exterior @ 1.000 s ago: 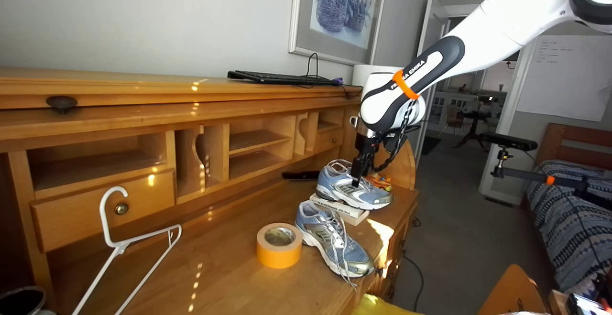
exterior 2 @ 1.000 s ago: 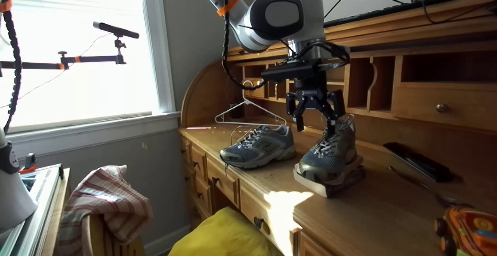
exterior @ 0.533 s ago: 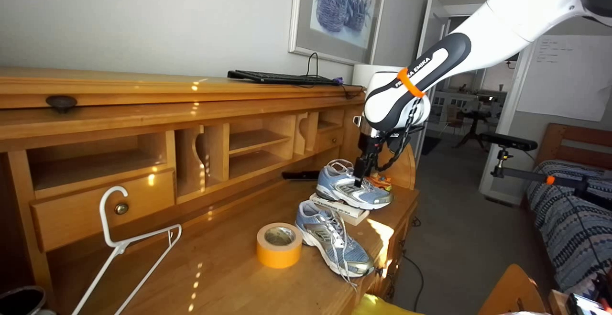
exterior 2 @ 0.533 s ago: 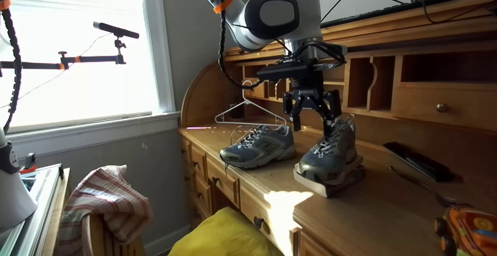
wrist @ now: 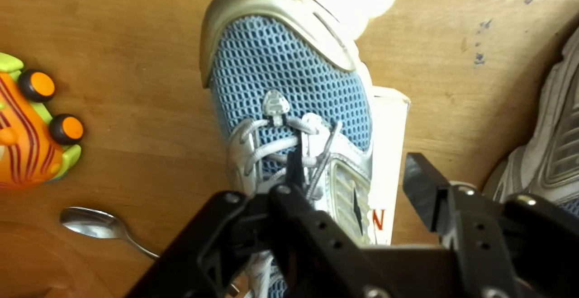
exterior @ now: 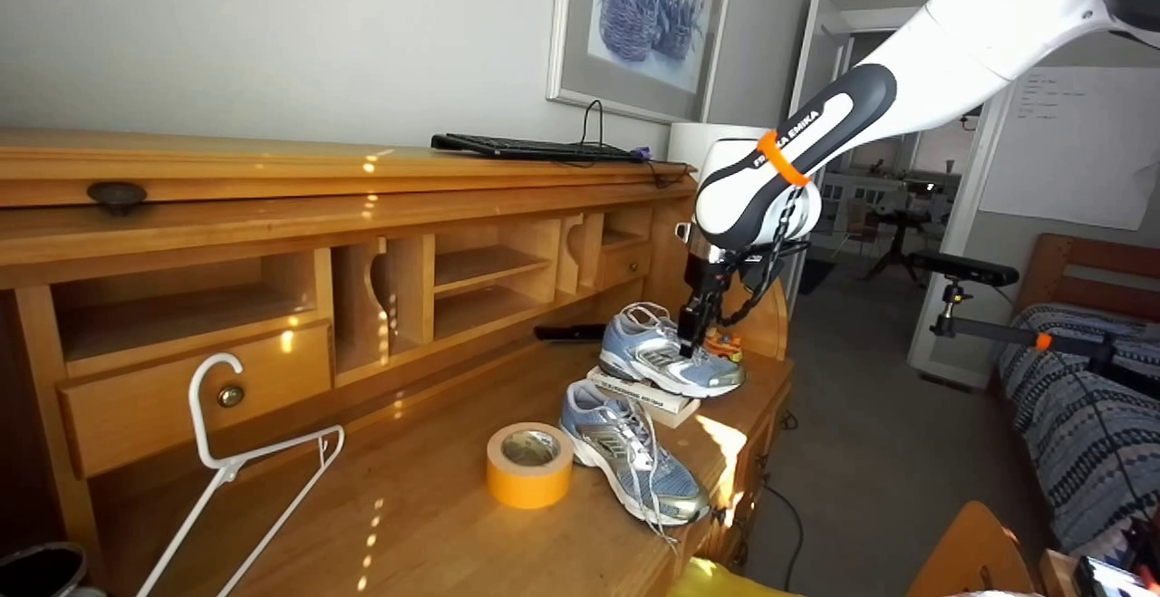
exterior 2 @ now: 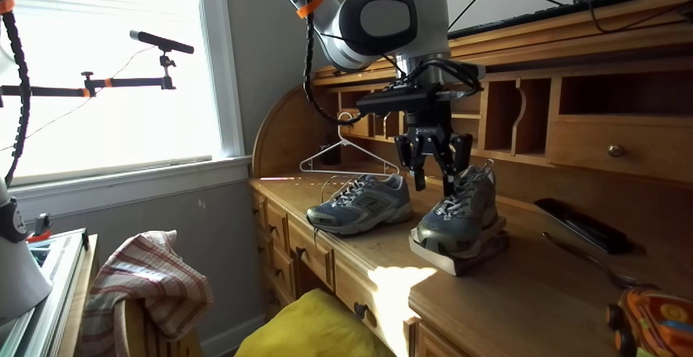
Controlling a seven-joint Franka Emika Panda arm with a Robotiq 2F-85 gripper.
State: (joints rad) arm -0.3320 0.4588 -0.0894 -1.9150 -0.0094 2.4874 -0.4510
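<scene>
In an exterior view the gripper (exterior 2: 434, 184) hangs with jaws parted, one finger (exterior 2: 448, 185) over the laces (exterior 2: 452, 208) of a shoe (exterior 2: 449, 226), contact unclear; this shoe sits on a book (exterior 2: 435, 258), right of its matching shoe (exterior 2: 365, 208) on the desk (exterior 2: 520, 286)

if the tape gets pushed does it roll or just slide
The tape would probably slide rather than roll, since it lies flat, hole up. Broad and low, it seems unlikely to tip. Its thick ring likely holds its shape.

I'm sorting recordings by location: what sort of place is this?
Probably a home bedroom: a bed with blue striped covers, a brown wooden desk with cubbyholes and a pale-framed flower picture.
</scene>
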